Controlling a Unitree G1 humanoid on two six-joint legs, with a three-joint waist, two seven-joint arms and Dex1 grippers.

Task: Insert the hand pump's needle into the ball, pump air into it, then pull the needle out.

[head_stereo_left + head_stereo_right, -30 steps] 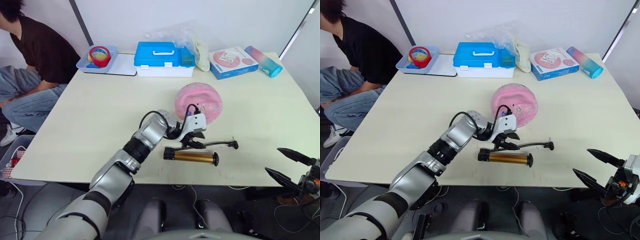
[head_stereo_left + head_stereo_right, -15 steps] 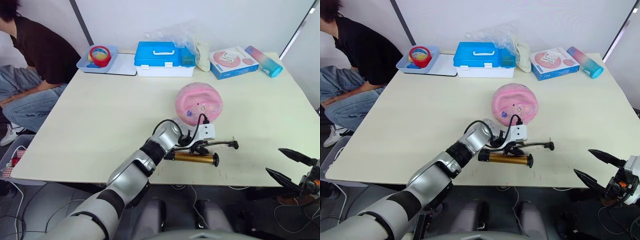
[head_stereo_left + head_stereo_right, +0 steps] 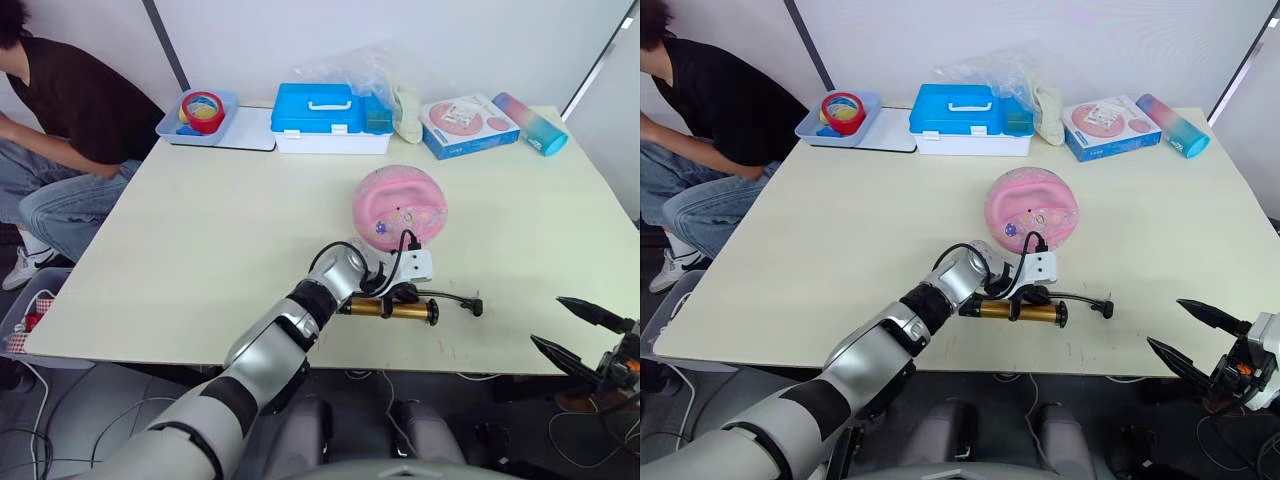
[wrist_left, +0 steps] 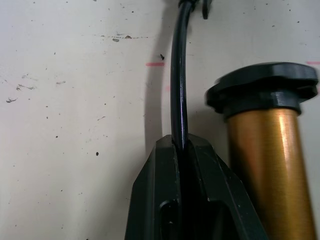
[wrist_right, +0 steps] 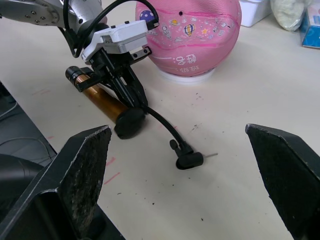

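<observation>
Cream-coloured bench (image 3: pixel 200 240) with the pink rubber ball (image 3: pixel 398 204), printed with small flowers and cartoon figures, resting on a white ring near mid-bench; the writing on its side, seen from the right wrist view, is in Chinese characters, while the print on the pink-and-blue box (image 3: pixel 466 125) at the far edge is too small to read. Just in front of the ball lies the slim bronze-gold hand pump (image 3: pixel 385 308) with black end caps, flat on the bench and close to its near edge. The thin black hose (image 5: pixel 161 123) runs from it towards the robot's right and ends in a black fitting carrying the small metal needle (image 5: pixel 211 155), which lies on the bench, apart from the ball. Compared with one second ago, the left hand (image 3: pixel 1032 297) has come down from above the pump and now has its fingers closed on the hose beside the pump's end cap; the hose end has shifted slightly. The right hand (image 3: pixel 582 333) hangs beyond the bench's near right edge, fingers (image 5: pixel 280 167) spread wide, holding nothing.
</observation>
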